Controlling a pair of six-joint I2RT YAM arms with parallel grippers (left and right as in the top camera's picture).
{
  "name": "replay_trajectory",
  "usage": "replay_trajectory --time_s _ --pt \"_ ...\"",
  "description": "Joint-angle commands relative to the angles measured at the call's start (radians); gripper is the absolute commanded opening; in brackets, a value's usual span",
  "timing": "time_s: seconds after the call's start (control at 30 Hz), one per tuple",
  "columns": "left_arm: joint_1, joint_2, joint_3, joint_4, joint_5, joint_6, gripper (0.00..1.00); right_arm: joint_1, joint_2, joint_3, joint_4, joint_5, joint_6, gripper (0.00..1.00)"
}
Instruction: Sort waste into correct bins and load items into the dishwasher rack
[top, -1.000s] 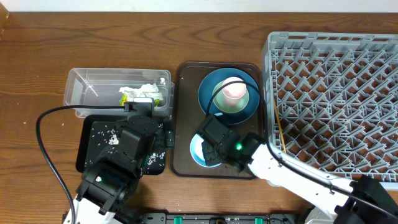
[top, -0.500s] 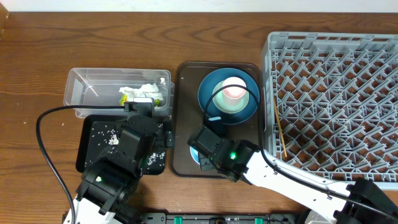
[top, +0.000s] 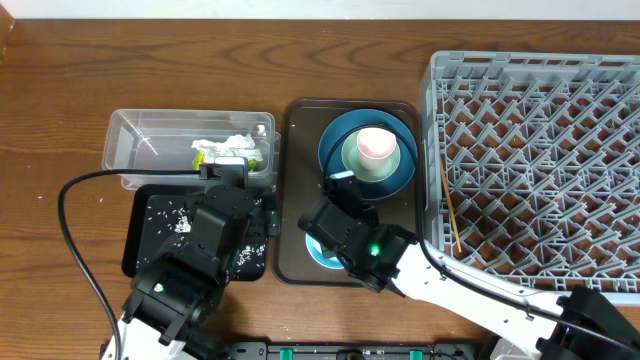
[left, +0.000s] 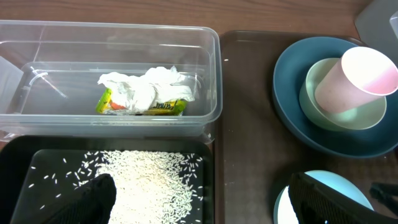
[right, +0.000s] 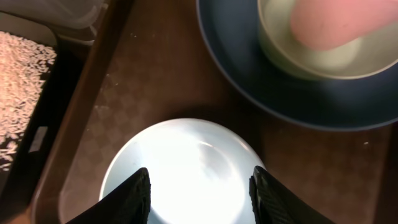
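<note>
A small light-blue bowl (right: 186, 168) (top: 322, 250) sits at the near end of the brown serving tray. My right gripper (right: 202, 199) (top: 328, 222) hovers just above it, open, with a finger over each side of the bowl and nothing held. Beyond it a dark-blue plate (top: 398, 172) carries a pale-green bowl (left: 348, 115) and a tilted white-pink cup (top: 376, 145). The clear tub (top: 150, 140) holds the napkin (left: 146, 87) and the wrapper (left: 165, 108). Rice grains (left: 146, 177) lie in the black tray (top: 150, 235). My left gripper (left: 208, 211) (top: 262, 222) stands wide open over that tray's right edge.
The grey dishwasher rack (top: 540, 160) fills the right side, with a chopstick (top: 452, 215) lying along its left edge. The brown serving tray (top: 300, 180) has a raised rim between the black tray and the dishes. A black cable (top: 75, 240) loops at the left.
My right gripper has shifted left and towards the plate over the light-blue bowl, and its jaws have spread wider. The left arm has stayed still.
</note>
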Motion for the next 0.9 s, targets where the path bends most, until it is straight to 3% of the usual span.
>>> replay_trajectory --time_s 0.0,0.4,0.53,0.87 --pt "0.004 -0.002 0.020 -0.002 -0.019 -0.006 0.91 -0.006 0.001 -0.005 -0.006 0.060 -0.044 0.51" --pt "0.004 -0.002 0.020 -0.002 -0.019 -0.005 0.91 -0.040 0.002 -0.006 -0.121 0.018 -0.045 0.49" --pt "0.004 -0.002 0.020 -0.002 -0.019 -0.005 0.91 -0.040 0.002 -0.026 -0.125 -0.013 -0.045 0.43" --pt "0.004 -0.002 0.020 -0.002 -0.019 -0.005 0.91 -0.040 0.002 -0.107 -0.064 -0.008 -0.034 0.43"
